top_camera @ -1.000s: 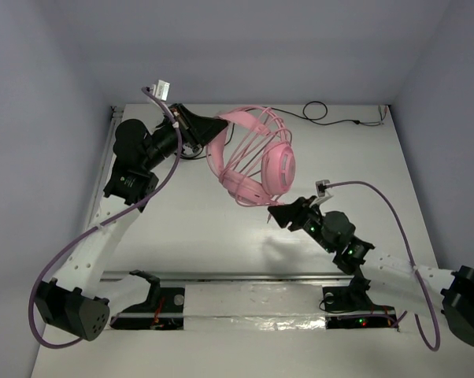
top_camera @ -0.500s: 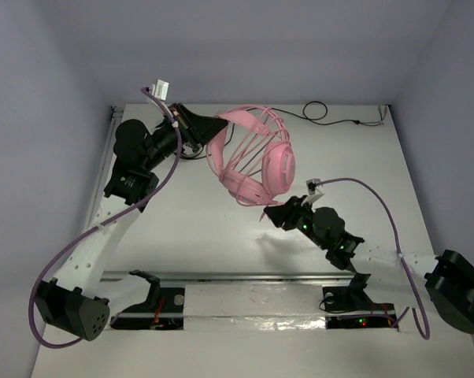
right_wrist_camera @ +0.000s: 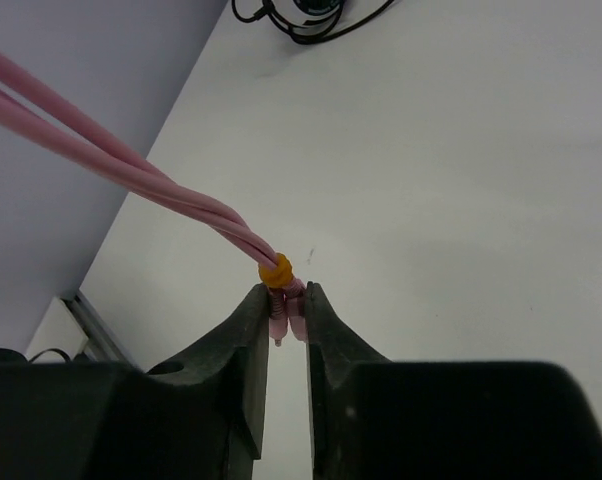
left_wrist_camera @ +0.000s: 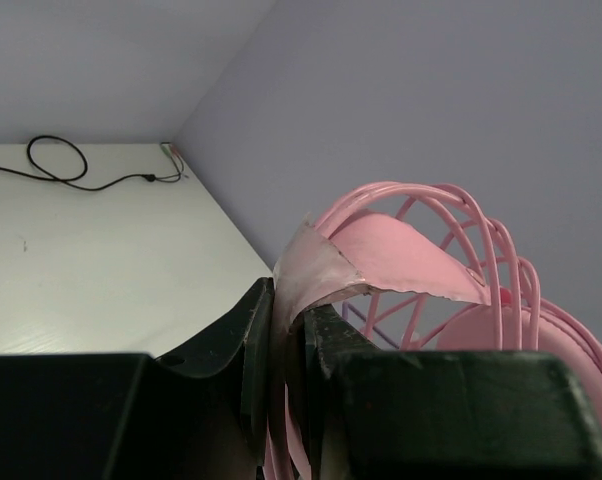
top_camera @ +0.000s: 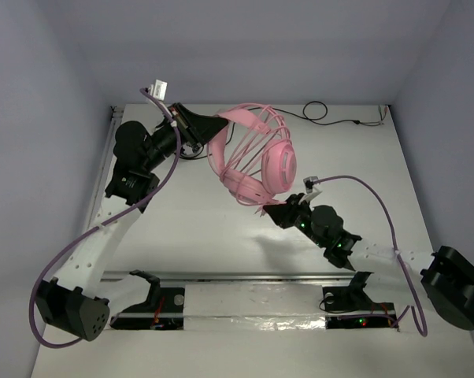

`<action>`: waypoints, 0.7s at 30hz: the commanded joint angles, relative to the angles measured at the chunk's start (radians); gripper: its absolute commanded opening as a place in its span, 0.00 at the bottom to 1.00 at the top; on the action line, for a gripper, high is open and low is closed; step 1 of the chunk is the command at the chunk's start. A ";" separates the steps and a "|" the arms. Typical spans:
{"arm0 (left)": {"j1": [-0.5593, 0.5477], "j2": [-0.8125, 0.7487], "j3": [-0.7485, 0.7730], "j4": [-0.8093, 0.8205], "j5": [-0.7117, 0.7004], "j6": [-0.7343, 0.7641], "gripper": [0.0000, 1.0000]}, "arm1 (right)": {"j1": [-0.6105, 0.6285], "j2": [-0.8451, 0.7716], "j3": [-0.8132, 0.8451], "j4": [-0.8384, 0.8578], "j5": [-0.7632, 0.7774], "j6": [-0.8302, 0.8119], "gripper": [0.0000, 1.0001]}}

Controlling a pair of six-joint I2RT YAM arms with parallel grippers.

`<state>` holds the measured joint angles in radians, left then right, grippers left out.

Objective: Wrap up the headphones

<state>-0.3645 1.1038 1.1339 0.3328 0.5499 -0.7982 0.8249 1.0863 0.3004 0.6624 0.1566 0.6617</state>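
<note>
The headphones (top_camera: 257, 161) hang in the air above the far middle of the counter (top_camera: 213, 236), clear of its surface, with one round padded earcup (top_camera: 278, 167) facing the right side. Their thin pink cable (top_camera: 249, 146) runs in several loops over the headband and around the earcups. The left gripper (top_camera: 213, 130) reaches in from the left, and its jaws are clenched on the flat pink headband (left_wrist_camera: 401, 255), which sticks out between them in the left wrist view. From the lower earcup the cable leads down to the right gripper (top_camera: 270, 214), just below the headphones. In the right wrist view, two strands of cable come in from the upper left to a small orange band (right_wrist_camera: 275, 268), and right below it the pink plug end (right_wrist_camera: 283, 318) sits pinched between the nearly closed jaws. A black cord (top_camera: 331, 118) lies coiled along the far edge of the counter, well apart from both arms.
</note>
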 commanded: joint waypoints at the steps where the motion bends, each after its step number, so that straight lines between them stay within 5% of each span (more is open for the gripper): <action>1: 0.002 -0.041 -0.023 0.164 -0.045 -0.114 0.00 | -0.006 -0.016 0.040 0.036 -0.012 -0.011 0.17; 8: 0.002 -0.091 -0.262 0.351 -0.321 -0.404 0.00 | 0.084 -0.003 0.062 0.000 0.026 0.061 0.11; 16: 0.002 -0.101 -0.335 0.376 -0.539 -0.426 0.00 | 0.318 0.158 0.173 -0.027 0.153 0.085 0.11; 21: -0.062 -0.094 -0.316 0.286 -0.781 -0.258 0.00 | 0.430 0.216 0.272 -0.059 0.191 0.061 0.11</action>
<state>-0.3958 1.0607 0.7761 0.5011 -0.0200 -1.0725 1.1904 1.2903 0.5083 0.6090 0.3035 0.7330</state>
